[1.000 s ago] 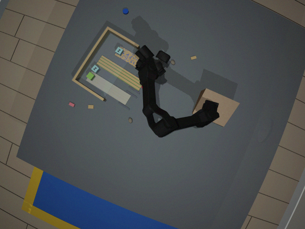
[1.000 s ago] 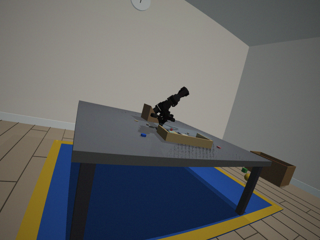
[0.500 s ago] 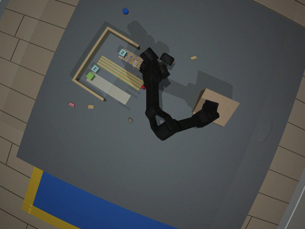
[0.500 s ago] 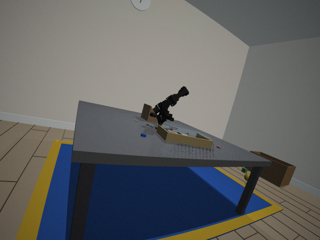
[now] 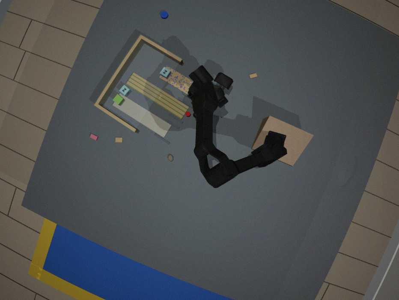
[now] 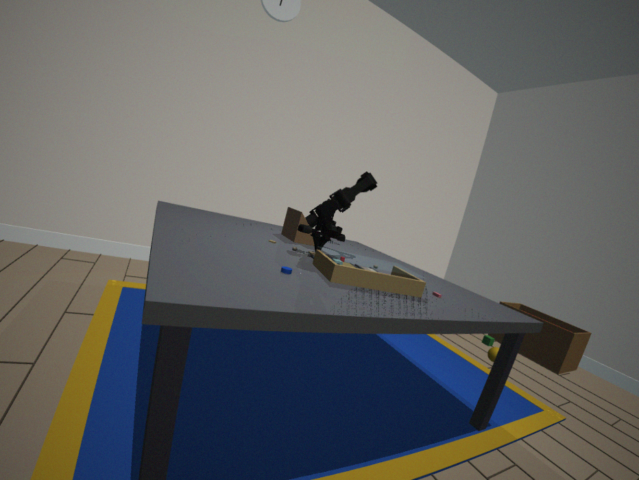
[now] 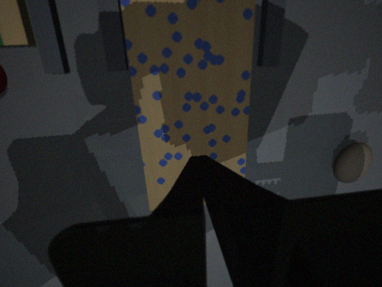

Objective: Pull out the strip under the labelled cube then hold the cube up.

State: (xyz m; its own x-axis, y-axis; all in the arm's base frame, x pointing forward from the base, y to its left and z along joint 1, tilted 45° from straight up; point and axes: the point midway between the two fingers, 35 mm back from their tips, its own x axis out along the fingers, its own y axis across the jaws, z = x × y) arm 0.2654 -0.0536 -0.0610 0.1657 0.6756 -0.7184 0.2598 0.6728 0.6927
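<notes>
Pink comes first from the top view: a small pink block (image 5: 93,136) lies on the grey worktop (image 5: 161,209) at the left, with a little tan block (image 5: 118,139) just to its right. Above them sits a wooden frame (image 5: 119,69) with three walls, open on its lower-right side.

Inside the frame, a green cube (image 5: 117,99) sits on the left end of a pale strip (image 5: 141,115). Just above it is a light blue cube with a Z (image 5: 124,90), at the left end of a striped strip (image 5: 156,95) with green lines. I cannot tell if that cube is on the strip or only beside it.

Further right, a second Z cube (image 5: 165,72) rests on the upper-left end of a dotted strip (image 5: 179,80), tan with blue spots. That strip runs down and right to where the black arm (image 5: 203,129) covers its end. A blue disc (image 5: 164,14) lies far up the frame, a small red thing (image 5: 188,113) sits by the right end of the striped strip, and a pebble (image 5: 170,157) lies lower down.

In the wrist view the end effector (image 7: 199,160) has its two dark fingers pressed together, pinching the near end of the dotted strip.

To the right, another tan block (image 5: 253,75) lies alone, and the arm stands on a wooden base (image 5: 296,139).
</notes>
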